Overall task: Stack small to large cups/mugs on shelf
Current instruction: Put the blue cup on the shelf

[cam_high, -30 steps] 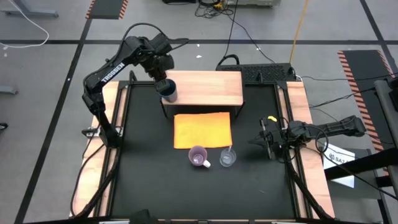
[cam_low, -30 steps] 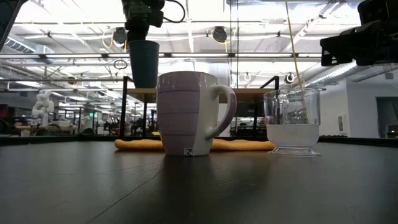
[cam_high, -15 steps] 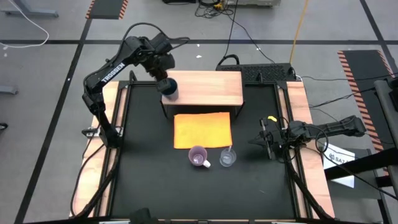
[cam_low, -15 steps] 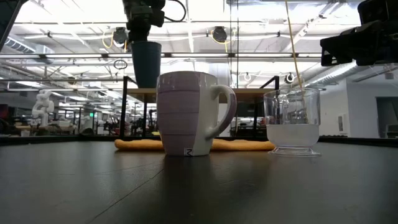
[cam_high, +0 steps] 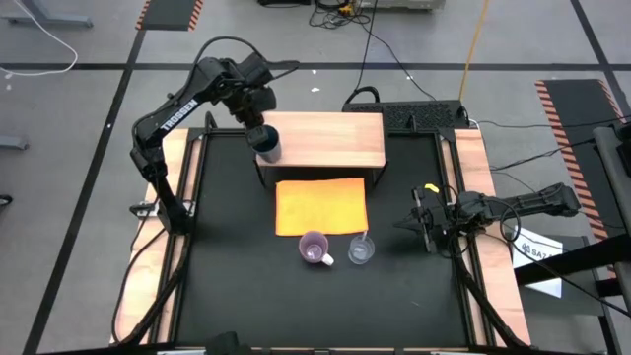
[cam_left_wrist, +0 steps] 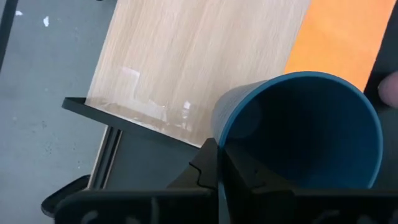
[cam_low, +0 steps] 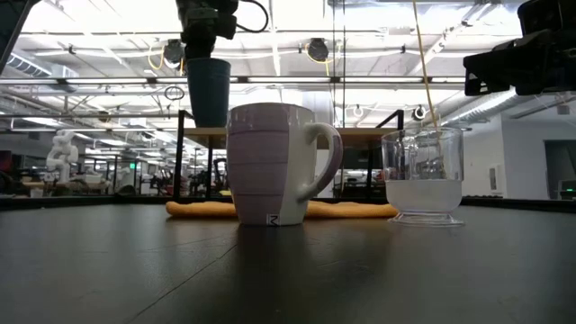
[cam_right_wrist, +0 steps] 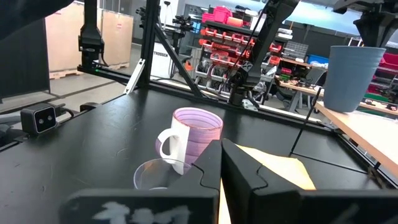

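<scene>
The dark blue tumbler (cam_high: 268, 145) stands upright at the left end of the light wooden shelf (cam_high: 335, 138), with my left gripper (cam_high: 258, 133) shut on it from above. The lilac mug (cam_high: 315, 248) and the clear cup (cam_high: 361, 249) stand side by side on the black table, just nearer than the orange sheet (cam_high: 320, 205). My right gripper (cam_high: 414, 222) waits shut and level by the table's right edge, pointing toward the two cups and touching nothing. My left gripper pinches the tumbler's rim (cam_left_wrist: 214, 134) on its far-left side, one finger inside the wall and one outside. The fingers come steeply from above. The tumbler (cam_low: 209, 90) is upright, its base at the shelf top; whether it rests there or hangs just above, I cannot tell.
The shelf's top (cam_left_wrist: 186, 56) is bare wood to the right of the tumbler. The orange sheet lies flat between shelf and cups. Black frame rails (cam_high: 449, 177) run along the table's sides, and a dark power strip with cables (cam_high: 414, 113) sits behind the shelf.
</scene>
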Robot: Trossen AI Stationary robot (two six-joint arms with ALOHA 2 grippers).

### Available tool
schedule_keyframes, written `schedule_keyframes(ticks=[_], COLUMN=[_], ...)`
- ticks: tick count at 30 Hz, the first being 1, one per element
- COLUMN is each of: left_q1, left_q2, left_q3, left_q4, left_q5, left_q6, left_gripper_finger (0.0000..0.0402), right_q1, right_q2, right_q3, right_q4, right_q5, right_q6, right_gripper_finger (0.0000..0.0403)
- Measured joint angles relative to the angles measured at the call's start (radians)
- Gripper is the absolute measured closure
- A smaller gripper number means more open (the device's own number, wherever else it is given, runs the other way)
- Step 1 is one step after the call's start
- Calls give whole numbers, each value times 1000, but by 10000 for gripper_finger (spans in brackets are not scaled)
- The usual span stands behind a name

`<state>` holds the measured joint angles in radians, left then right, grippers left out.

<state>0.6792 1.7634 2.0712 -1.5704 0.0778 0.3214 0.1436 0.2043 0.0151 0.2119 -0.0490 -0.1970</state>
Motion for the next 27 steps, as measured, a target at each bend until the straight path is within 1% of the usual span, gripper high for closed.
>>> schedule_keyframes(ticks=[5, 9, 13, 27], left_q1=[0, -2, -11, -35], left_q2=[7, 59, 102, 109], left_q3=[15, 86, 142, 143], left_q4=[-6, -2, 1, 0], left_q5=[-8, -24, -16, -10], left_q6=[34, 25, 17, 16], left_gripper_finger=[398, 399, 400, 400], right_q1=[0, 0, 0, 0], right_q2=[0, 0, 0, 0], right_q3=[0, 0, 0, 0], right_q4=[0, 0, 1, 1], right_q5=[0, 0, 0, 0], right_q6=[0, 1, 1, 1], right_gripper_finger=[403, 403, 403, 403])
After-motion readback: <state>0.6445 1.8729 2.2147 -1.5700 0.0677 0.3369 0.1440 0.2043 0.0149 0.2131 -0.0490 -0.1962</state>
